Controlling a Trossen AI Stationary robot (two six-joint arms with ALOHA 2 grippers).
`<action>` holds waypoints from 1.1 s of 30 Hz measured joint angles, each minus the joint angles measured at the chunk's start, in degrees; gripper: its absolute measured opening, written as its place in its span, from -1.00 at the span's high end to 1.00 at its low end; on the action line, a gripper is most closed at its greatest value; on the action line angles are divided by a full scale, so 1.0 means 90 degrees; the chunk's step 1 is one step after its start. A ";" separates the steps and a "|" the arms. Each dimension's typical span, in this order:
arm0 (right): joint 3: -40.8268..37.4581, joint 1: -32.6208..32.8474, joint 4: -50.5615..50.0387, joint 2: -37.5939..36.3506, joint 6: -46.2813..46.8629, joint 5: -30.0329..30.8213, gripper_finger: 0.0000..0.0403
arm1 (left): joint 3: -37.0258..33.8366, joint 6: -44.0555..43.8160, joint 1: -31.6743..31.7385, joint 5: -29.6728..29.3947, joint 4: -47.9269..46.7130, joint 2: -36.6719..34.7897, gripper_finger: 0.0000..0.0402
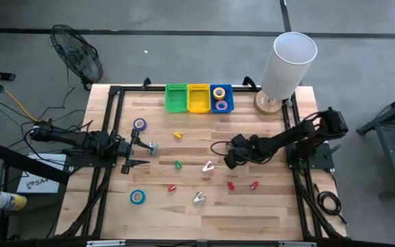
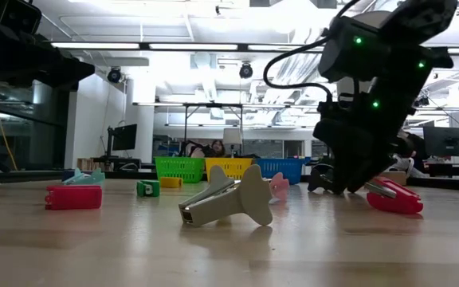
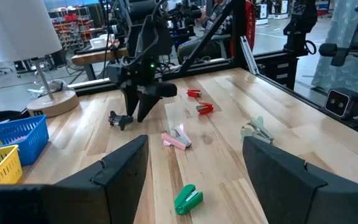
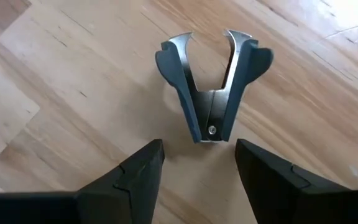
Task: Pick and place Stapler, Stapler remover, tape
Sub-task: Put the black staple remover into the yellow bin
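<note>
Directly before my right gripper [image 4: 197, 165], open, lies a dark remover [image 4: 213, 93]. Step: approach for pickup. Next I should move forward, straddle it, close. Left gripper [image 1: 137, 152] waits open.

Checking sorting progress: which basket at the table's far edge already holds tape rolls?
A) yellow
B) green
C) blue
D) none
C: in the high view the blue basket holds two tape rolls, while the green basket and yellow basket show no rolls.
</note>
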 joint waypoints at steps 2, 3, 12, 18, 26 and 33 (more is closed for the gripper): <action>-0.0047 -0.0002 0.0177 0.0003 -0.0144 0.0092 0.02 | 0.0000 -0.0002 0.0001 -0.0001 0.0000 -0.0002 -0.29; -0.0054 -0.0002 0.0246 0.0010 -0.0256 0.0133 0.03 | 0.0000 -0.0002 -0.0001 0.0001 0.0000 -0.0002 -0.29; -0.0064 -0.0021 0.0699 0.0046 -0.0857 0.0465 0.03 | 0.0000 -0.0002 0.0001 -0.0001 0.0000 -0.0001 -0.29; -0.0066 -0.0030 0.0677 0.0046 -0.0929 0.0567 0.03 | 0.0000 -0.0002 0.0002 0.0000 0.0000 -0.0002 -0.29; -0.0064 -0.0221 0.0695 0.0046 -0.1142 0.0585 0.04 | 0.0000 -0.0002 -0.0001 0.0001 0.0000 -0.0002 -0.29; -0.0059 -0.0403 0.0696 0.0039 -0.1290 0.0298 0.12 | 0.0000 -0.0002 0.0000 -0.0002 0.0000 0.0000 -0.29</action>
